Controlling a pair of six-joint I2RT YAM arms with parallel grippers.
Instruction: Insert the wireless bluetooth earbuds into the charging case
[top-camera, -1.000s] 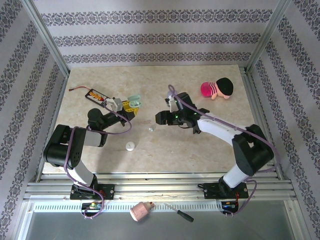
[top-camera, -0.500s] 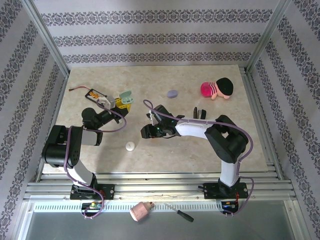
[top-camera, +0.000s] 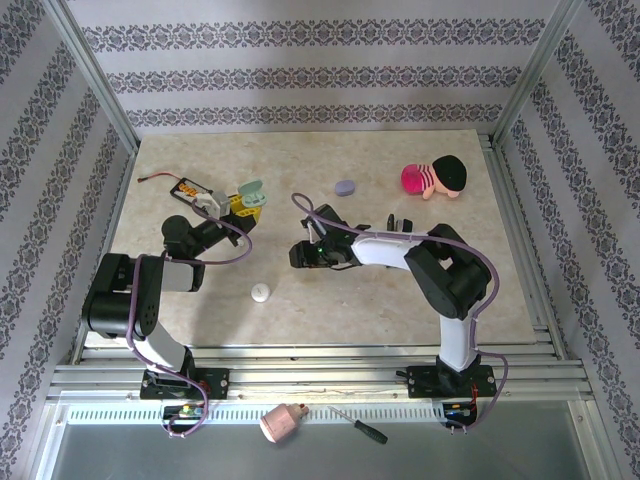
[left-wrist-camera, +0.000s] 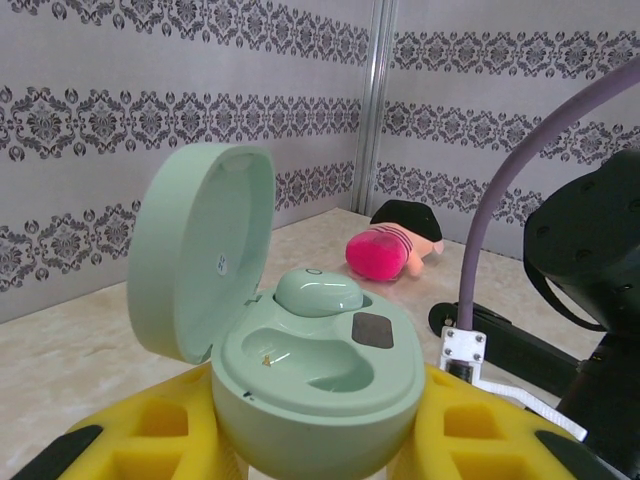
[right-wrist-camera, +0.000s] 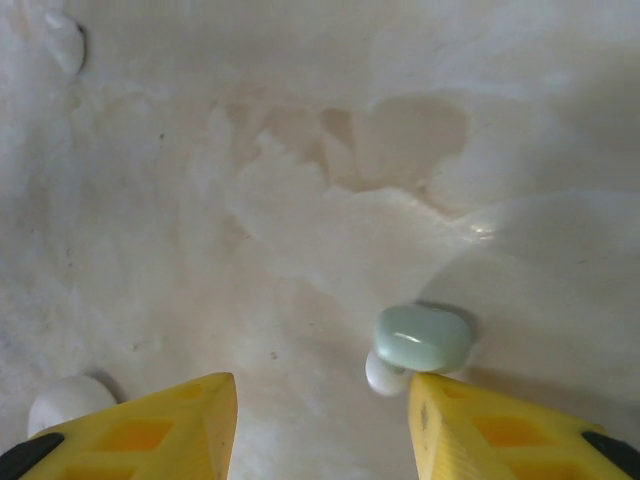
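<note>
A: Since a second ago the right arm (top-camera: 440, 265) is reaching slightly farther to the left, and the lilac case (top-camera: 345, 187) is showing uncovered. What is the top view giving?

B: The right gripper (top-camera: 293, 254) is hanging low over the table (top-camera: 330, 320), near the white case (top-camera: 260, 292). The left gripper (top-camera: 243, 203) is holding the charging case (top-camera: 251, 191) up, with the lid open.

A: And the left wrist view?

B: Its yellow fingers (left-wrist-camera: 120, 425) are pinching the charging case from both sides. The lid (left-wrist-camera: 195, 255) is standing upright on the left. The seated earbud (left-wrist-camera: 318, 292) is lying in the far pocket, long axis running left to right; the near pocket (left-wrist-camera: 300, 360) is showing its bare floor.

A: And the right wrist view?

B: The jaws are standing spread, gripping nothing. The loose earbud (right-wrist-camera: 422, 337) is lying on the table just beside the finger on the picture's right, long axis running across the picture, whitish tip (right-wrist-camera: 384, 373) pointing down-left, toward the gap between the fingers.
</note>
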